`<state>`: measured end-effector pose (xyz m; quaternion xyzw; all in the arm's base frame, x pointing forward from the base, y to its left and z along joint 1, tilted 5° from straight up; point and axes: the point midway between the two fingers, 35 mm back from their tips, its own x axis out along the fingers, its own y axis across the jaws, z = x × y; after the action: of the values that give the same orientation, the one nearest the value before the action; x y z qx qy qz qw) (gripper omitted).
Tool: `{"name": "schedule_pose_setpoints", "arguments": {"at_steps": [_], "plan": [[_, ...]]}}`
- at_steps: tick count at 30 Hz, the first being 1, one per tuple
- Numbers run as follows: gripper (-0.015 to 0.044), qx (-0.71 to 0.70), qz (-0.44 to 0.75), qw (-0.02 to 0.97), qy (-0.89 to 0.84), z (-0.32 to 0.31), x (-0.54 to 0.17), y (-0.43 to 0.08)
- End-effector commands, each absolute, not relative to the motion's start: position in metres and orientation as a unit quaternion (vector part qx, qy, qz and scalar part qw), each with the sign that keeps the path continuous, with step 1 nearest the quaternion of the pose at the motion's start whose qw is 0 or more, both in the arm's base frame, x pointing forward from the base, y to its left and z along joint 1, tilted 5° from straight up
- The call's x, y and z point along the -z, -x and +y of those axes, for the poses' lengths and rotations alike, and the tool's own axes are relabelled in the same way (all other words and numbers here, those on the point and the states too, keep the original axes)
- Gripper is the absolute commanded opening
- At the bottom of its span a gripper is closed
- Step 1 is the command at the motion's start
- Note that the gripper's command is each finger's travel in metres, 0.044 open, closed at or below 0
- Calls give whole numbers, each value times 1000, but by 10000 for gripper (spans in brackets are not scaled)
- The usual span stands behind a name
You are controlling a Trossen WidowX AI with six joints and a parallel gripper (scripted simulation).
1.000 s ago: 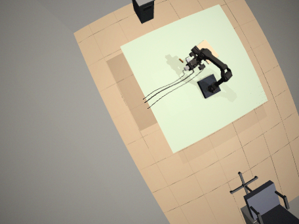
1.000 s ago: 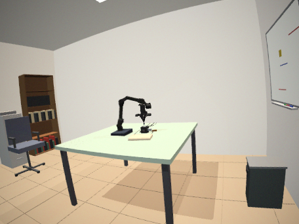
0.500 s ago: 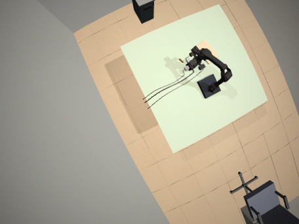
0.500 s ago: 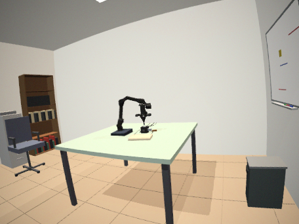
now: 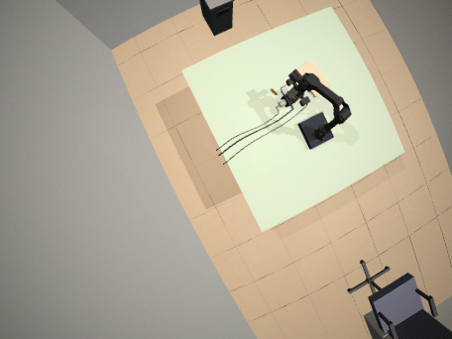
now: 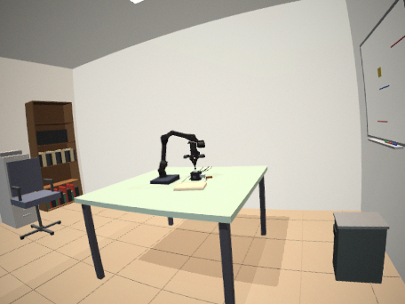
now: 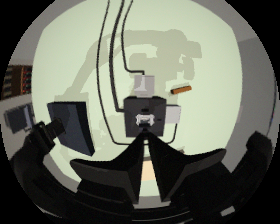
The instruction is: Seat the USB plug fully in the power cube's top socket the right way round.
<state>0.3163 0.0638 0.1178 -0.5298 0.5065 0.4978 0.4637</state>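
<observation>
The power cube is a dark block on the pale green table. White adapters stick out from two of its sides. My gripper points down over the cube and is shut on the USB plug. The plug shows as a small pale piece at the fingertips, over the middle of the cube's top. Its inner end and the socket opening are too small or hidden, so which way round it is and how deep it sits cannot be told.
Thin dark cables run from the cube to the table edge; one loops around the cube. An orange stick lies close by. A tan board lies on the cube's other side. The arm's dark base stands nearby.
</observation>
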Motion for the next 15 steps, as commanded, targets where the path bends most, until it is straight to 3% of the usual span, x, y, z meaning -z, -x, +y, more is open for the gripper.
{"name": "schedule_pose_setpoints", "arguments": {"at_steps": [1,15], "plan": [[0,-496,508,466,529,64,-117,-317],[0,-493,510,468,527,63,-115,-317]]}}
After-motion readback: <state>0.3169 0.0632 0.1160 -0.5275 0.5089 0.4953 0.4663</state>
